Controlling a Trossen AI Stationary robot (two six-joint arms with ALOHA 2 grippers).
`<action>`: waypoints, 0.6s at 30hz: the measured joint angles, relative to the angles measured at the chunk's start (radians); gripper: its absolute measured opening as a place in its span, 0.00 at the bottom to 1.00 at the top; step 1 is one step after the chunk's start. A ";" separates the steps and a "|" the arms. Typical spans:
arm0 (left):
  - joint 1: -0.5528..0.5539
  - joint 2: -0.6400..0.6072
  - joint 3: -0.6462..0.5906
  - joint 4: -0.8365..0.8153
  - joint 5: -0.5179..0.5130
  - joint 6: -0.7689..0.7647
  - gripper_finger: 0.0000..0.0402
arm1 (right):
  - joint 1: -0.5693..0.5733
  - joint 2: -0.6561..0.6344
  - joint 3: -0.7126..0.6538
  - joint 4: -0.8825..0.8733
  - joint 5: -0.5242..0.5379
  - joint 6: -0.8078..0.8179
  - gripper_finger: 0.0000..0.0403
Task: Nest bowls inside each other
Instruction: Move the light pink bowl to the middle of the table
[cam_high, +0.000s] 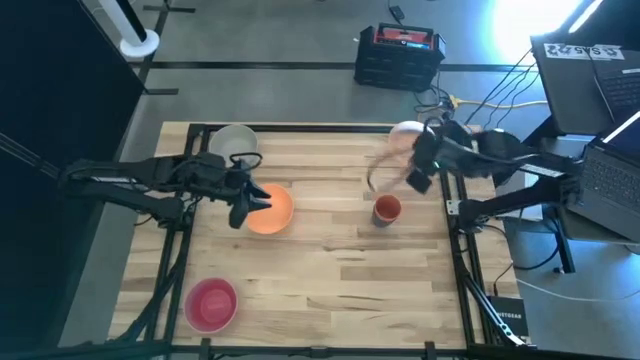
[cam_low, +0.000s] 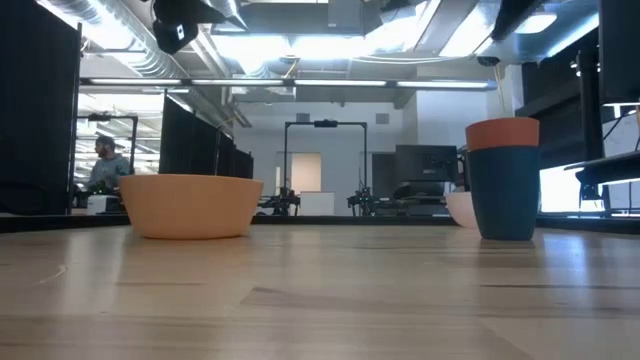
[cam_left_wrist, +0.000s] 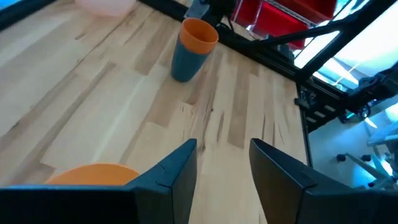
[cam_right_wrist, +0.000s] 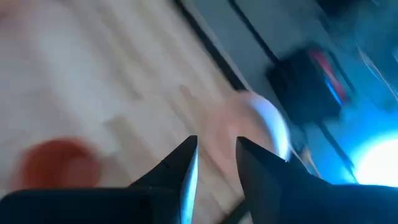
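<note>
Hovering well above the wide orange bowl (cam_high: 268, 210), the left gripper (cam_high: 248, 205) has its two fingers spread apart with nothing between them; in the left wrist view the bowl's rim (cam_left_wrist: 93, 174) shows right under the left gripper (cam_left_wrist: 224, 165), at the side of one fingertip. The bowl sits upright on the wooden table (cam_high: 330, 290), and in the low view it rests alone (cam_low: 190, 205).

Behind the left gripper, toward the table's far edge, lies the grey-white bowl (cam_high: 234, 140), near the arm but apart from the orange bowl. Well apart on the near side of the left gripper stands the red-pink bowl (cam_high: 211, 303), close to the table's front corner.

Across the table, the right gripper (cam_high: 420, 172) hangs in the air, blurred, its fingers parted with a narrow gap and nothing visibly held. Just beside it, toward the table's middle, stands the small orange-red cup (cam_high: 387, 209) nested in the dark blue cup (cam_low: 505, 190), the orange rim rising above the blue wall (cam_left_wrist: 199, 34). Beyond the right gripper, by the far edge, lies the pale peach-pink bowl (cam_high: 405, 133), which also fills the space ahead of its fingers in the right wrist view (cam_right_wrist: 249, 124).
</note>
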 joint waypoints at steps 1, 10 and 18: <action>0.000 0.014 0.007 -0.002 0.000 -0.006 0.33 | -0.051 -0.015 -0.030 0.013 -0.006 -0.008 0.24; 0.008 -0.005 0.007 -0.001 0.000 -0.006 0.33 | -0.528 0.255 -0.059 0.196 -0.287 -0.219 0.24; 0.023 -0.014 0.007 -0.006 0.000 0.020 0.33 | -0.625 0.486 -0.059 0.204 -0.377 -0.292 0.24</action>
